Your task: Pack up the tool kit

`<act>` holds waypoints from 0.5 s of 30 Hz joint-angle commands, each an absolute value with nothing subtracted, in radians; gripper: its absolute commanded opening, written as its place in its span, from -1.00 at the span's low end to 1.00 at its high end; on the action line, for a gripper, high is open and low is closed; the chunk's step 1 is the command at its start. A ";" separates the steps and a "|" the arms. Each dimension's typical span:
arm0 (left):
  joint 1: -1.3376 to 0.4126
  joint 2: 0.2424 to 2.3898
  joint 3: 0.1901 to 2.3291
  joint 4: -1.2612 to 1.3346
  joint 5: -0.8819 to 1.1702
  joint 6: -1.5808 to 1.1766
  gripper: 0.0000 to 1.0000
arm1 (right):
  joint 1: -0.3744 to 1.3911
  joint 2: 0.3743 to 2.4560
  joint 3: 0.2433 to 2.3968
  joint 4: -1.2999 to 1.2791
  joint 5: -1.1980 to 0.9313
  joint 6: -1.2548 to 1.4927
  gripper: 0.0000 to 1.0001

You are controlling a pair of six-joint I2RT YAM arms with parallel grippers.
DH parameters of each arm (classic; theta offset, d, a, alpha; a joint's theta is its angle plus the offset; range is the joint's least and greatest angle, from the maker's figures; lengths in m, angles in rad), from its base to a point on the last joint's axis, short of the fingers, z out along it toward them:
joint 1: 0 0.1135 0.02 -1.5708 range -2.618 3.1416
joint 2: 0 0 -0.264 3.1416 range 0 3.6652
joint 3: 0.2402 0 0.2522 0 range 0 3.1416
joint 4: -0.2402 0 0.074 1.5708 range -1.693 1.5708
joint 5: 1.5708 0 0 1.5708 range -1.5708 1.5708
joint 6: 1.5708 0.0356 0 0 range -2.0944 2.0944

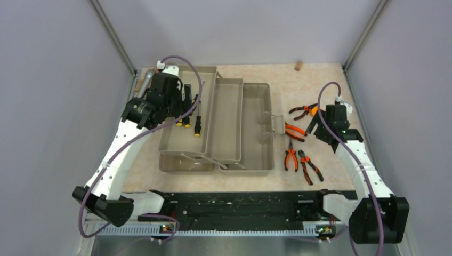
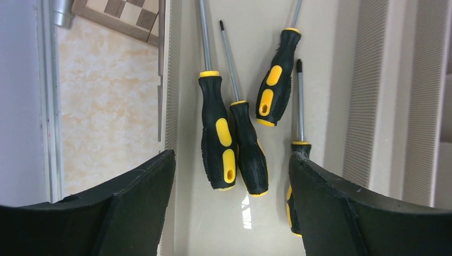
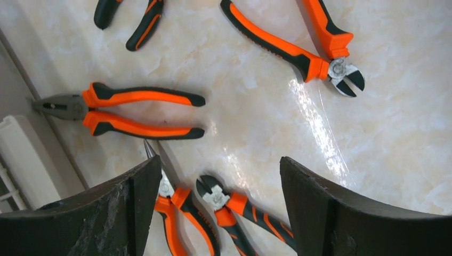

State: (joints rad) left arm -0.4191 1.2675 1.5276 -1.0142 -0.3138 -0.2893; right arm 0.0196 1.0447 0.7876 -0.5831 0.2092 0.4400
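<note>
The tool kit's grey-brown toolbox point(image 1: 257, 154) lies open mid-table, its beige trays fanned out to the left. Several yellow-black screwdrivers point(image 2: 218, 138) lie side by side on the floor of the leftmost tray point(image 1: 178, 140). My left gripper point(image 2: 232, 160) hangs open just above their handles, holding nothing. Right of the box, several orange-handled pliers point(image 1: 294, 131) lie loose on the table. My right gripper point(image 3: 219, 162) hovers open over them: a pair of cutters point(image 3: 237, 210) and needle-nose pliers point(image 3: 178, 213) lie between its fingers, and combination pliers point(image 3: 133, 109) are further left. The tape measure is partly in view beside my right gripper.
A brown-and-cream chessboard point(image 2: 120, 13) and a silver microphone point(image 2: 61, 10) lie just outside the left tray, by the left wall. A small brown block point(image 1: 298, 65) sits at the back edge. The toolbox's pale handle point(image 1: 277, 125) juts toward the pliers.
</note>
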 commanded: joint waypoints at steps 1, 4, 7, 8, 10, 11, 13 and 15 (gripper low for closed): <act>-0.416 1.209 1.532 -0.920 -0.265 -0.289 0.68 | 0.021 1.107 0.801 -0.469 0.254 0.490 0.61; -0.416 1.178 1.534 -0.891 -0.252 -0.288 0.73 | 0.013 1.151 0.813 -0.436 0.261 0.502 0.61; -0.416 1.139 1.515 -0.861 -0.240 -0.287 0.79 | 0.004 1.191 0.830 -0.411 0.265 0.508 0.61; -0.416 1.125 1.507 -0.853 -0.235 -0.287 0.81 | 0.004 1.205 0.837 -0.407 0.265 0.510 0.61; -0.416 1.099 1.492 -0.840 -0.227 -0.287 0.86 | -0.026 1.231 0.852 -0.394 0.266 0.514 0.61; -0.416 1.087 1.483 -0.836 -0.223 -0.288 0.87 | -0.036 1.243 0.858 -0.381 0.265 0.514 0.61; -0.416 1.061 1.465 -0.827 -0.220 -0.288 0.89 | -0.054 1.270 0.865 -0.357 0.261 0.517 0.61; -0.416 1.033 1.447 -0.816 -0.220 -0.289 0.89 | -0.071 1.310 0.883 -0.333 0.259 0.517 0.61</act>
State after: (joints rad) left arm -0.4191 1.0832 1.4792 -0.8848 -0.2382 -0.2890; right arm -0.0341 1.2610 0.8104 -0.4255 0.2398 0.5022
